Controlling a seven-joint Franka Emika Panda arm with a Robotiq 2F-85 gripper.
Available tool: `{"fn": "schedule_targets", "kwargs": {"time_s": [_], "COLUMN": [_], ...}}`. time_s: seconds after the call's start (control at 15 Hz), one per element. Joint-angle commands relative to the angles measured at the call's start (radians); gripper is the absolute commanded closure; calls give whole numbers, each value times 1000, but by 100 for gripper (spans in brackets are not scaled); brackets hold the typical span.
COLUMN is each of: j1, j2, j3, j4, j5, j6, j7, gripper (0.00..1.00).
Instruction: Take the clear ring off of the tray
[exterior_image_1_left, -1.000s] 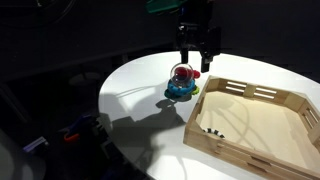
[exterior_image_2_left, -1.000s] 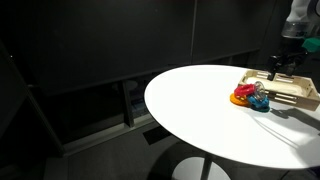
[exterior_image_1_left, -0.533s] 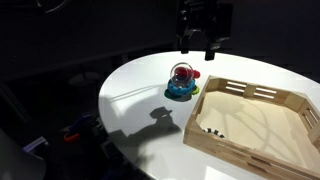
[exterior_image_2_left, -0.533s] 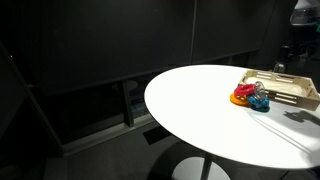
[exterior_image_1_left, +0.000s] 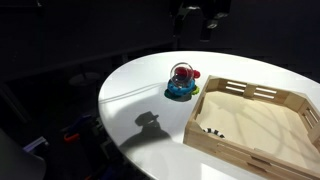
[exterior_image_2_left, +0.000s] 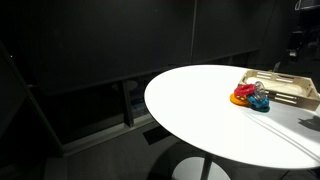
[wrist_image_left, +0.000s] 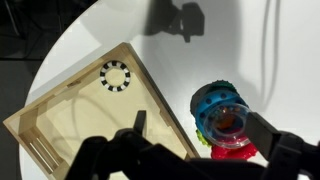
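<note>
The clear ring (wrist_image_left: 228, 112) sits on top of the red and blue stacking toy (exterior_image_1_left: 182, 86), outside the tray; it also shows in an exterior view (exterior_image_1_left: 181, 72). The wooden tray (exterior_image_1_left: 240, 150) lies next to the toy with a black-and-white striped ring in it, at one corner. It shows in the wrist view (wrist_image_left: 70, 120) and in an exterior view (exterior_image_2_left: 292, 90) too. My gripper (wrist_image_left: 198, 122) is open and empty, high above the toy, at the top edge of an exterior view (exterior_image_1_left: 200, 14).
The round white table (exterior_image_1_left: 140, 90) carries the toy (exterior_image_2_left: 250, 96) and the tray. My arm's shadow (exterior_image_1_left: 150, 122) falls on the table in front of the toy. The surroundings are dark; the table edge (exterior_image_2_left: 160, 110) drops off to the floor.
My gripper has risen straight up from just above the toy to the top edge of the view, still open. Its shadow has slid toward the table's front. The toy and tray have not moved.
</note>
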Motion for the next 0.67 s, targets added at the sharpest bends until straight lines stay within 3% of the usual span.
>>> {"fn": "schedule_targets", "kwargs": {"time_s": [0.0, 0.33, 0.6], "j1": [14, 26, 21], "j2": [-75, -134, -117], "j3": [-9, -15, -5], "j4": [-17, -35, -21], "j5": [50, 99, 87], "j6": [-24, -17, -9], "j7": [-113, -205, -177], "gripper": [0, 0, 0]}}
